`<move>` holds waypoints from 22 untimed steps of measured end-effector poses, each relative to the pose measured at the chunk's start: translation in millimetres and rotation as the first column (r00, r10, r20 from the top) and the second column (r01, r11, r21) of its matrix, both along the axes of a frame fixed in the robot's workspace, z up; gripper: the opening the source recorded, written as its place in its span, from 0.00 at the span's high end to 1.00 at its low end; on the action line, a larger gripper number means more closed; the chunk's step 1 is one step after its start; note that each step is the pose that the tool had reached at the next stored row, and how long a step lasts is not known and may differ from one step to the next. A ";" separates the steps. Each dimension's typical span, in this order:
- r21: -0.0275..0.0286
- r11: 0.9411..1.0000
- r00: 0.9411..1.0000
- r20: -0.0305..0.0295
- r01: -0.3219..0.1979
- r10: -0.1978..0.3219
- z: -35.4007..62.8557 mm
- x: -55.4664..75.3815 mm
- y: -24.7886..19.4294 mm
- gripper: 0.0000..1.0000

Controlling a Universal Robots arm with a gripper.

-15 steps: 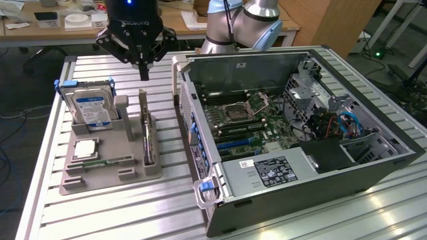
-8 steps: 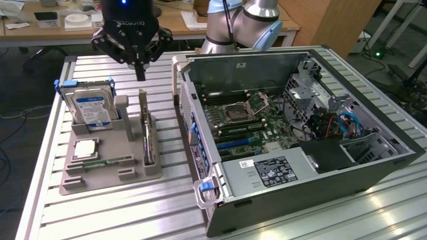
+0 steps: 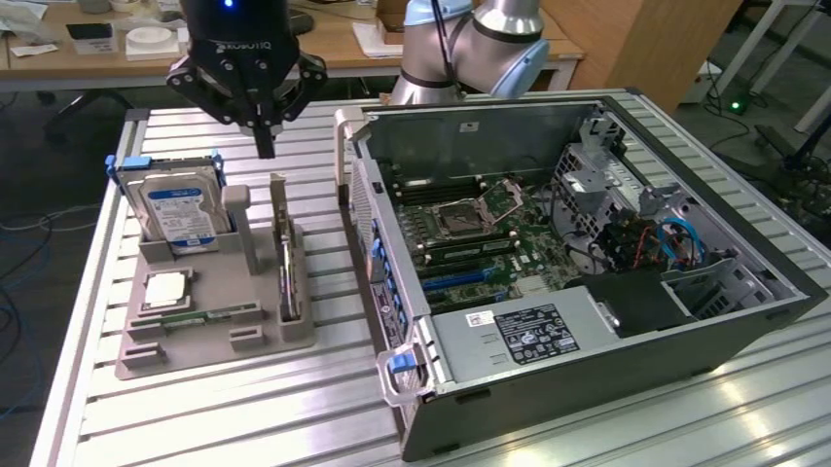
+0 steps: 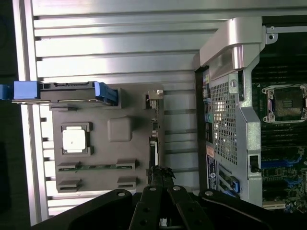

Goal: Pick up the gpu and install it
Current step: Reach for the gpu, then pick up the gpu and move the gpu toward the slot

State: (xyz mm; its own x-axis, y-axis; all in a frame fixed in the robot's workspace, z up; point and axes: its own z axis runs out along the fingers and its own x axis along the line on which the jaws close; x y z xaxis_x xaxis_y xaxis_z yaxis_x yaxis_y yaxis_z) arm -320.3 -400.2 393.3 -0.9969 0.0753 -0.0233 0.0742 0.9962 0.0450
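At the exterior view's left, a grey holder (image 3: 195, 358) rests on the slatted metal table (image 3: 234, 418). Its far-left slot carries an upright hard drive (image 3: 179, 209). Nearer lie a processor (image 3: 166, 290) and a memory strip (image 3: 208, 316). At the holder's right edge, the gpu (image 3: 286, 265) stands on edge in its slot, bracket end far; the wrist view shows it edge-on (image 4: 154, 134). The gripper (image 3: 267, 144) hangs above the gpu's far end, apart from it, fingers pressed together and holding nothing (image 4: 160, 176). Further right, the open computer case (image 3: 727, 321) lies on its side, its motherboard (image 3: 493, 243) exposed.
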 end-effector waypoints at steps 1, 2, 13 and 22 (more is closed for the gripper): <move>0.000 1.000 1.000 0.000 0.000 0.000 0.0 -1.2 -0.1 0.89; 0.000 1.000 1.000 0.000 0.000 0.000 0.0 -2.4 -0.1 0.89; 0.000 1.000 1.000 0.000 0.000 0.000 0.0 -4.9 -0.1 0.89; 0.000 1.000 1.000 0.000 0.000 0.000 0.0 -4.9 -0.1 0.76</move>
State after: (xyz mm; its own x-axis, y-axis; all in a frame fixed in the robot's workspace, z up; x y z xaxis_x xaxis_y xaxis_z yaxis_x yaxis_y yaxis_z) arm -325.2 -400.3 393.3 -0.9969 0.0753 -0.0233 0.0742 0.9962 0.0451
